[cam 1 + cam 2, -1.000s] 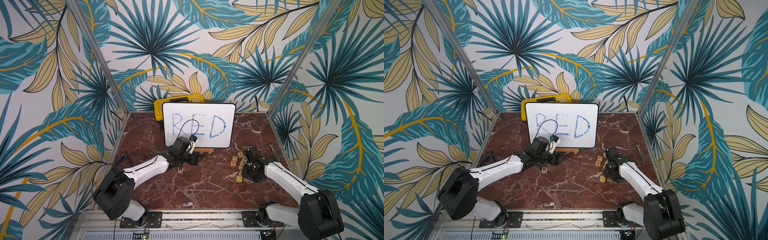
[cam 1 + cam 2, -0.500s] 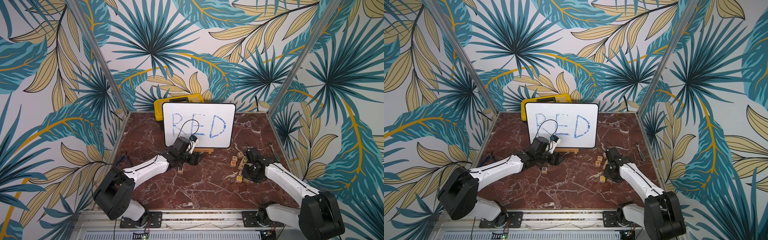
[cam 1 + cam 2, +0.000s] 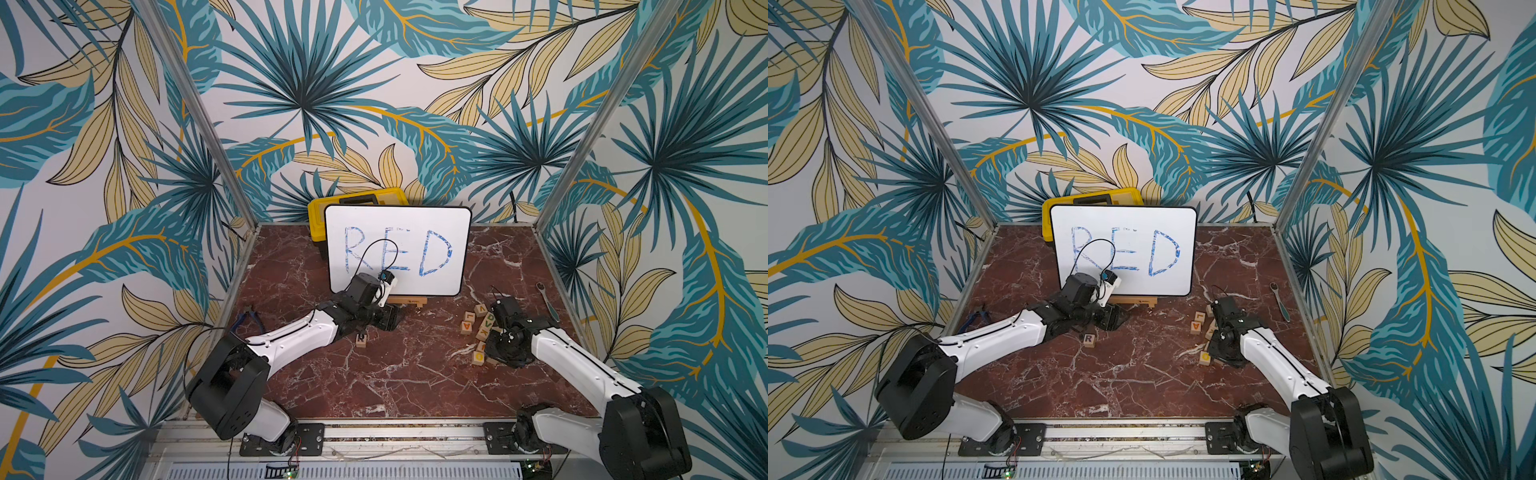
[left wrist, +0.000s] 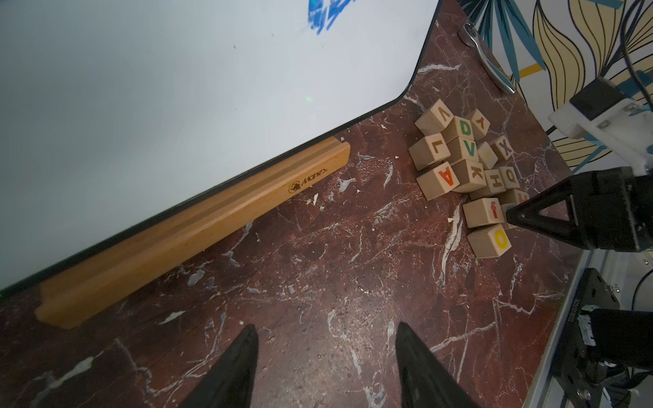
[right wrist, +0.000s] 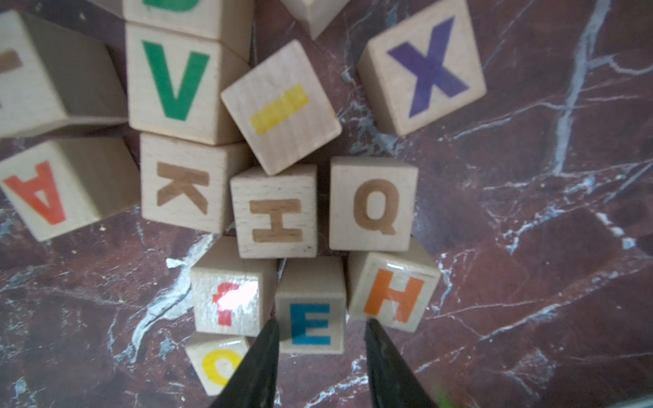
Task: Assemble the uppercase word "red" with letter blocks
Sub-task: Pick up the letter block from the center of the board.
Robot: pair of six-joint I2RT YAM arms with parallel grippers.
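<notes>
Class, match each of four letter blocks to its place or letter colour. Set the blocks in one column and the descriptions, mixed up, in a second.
Column one
1. R block
2. E block
3. D block
4. X block

Column two
a. purple letter
b. between the right gripper's fingertips
c. stands alone, apart from the block cluster
d. green letter

Pairs: 1-c, 2-b, 3-d, 4-a

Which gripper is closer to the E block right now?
Right. The right gripper straddles the E block, one finger on either side; the left gripper is well away, by the whiteboard stand.
</notes>
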